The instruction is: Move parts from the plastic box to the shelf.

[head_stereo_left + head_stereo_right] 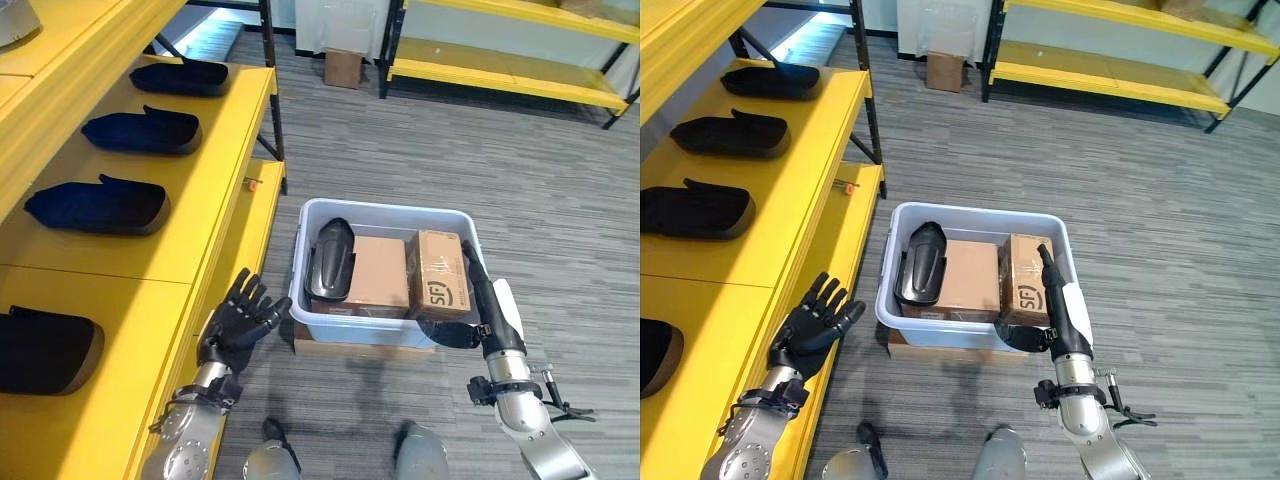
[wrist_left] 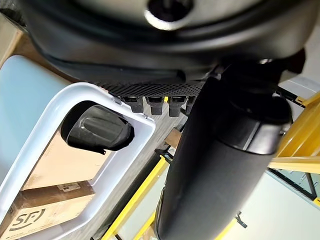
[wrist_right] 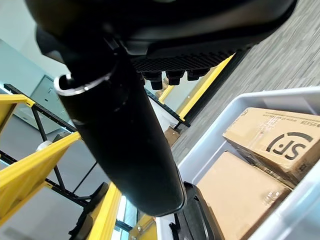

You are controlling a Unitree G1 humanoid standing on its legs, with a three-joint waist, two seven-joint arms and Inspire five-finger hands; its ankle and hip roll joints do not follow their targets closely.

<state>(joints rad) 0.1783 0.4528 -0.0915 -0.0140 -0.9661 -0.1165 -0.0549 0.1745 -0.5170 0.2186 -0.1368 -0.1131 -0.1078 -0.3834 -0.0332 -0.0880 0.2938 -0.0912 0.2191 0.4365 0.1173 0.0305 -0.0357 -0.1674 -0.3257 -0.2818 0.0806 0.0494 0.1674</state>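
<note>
Left eye view: the black part lies in the plastic box on the floor, along its shelf-side wall, long axis pointing away from me. My left hand, fingers spread and empty, hovers nearer it; my right hand, fingers straight, hangs over the near corner. The shelf stands left.

The bottom of my box hides under two cartons and the black part. The lowest part on my shelf is cut off at the picture's left edge. My right hand is alongside the carton by the box's right wall.
</note>
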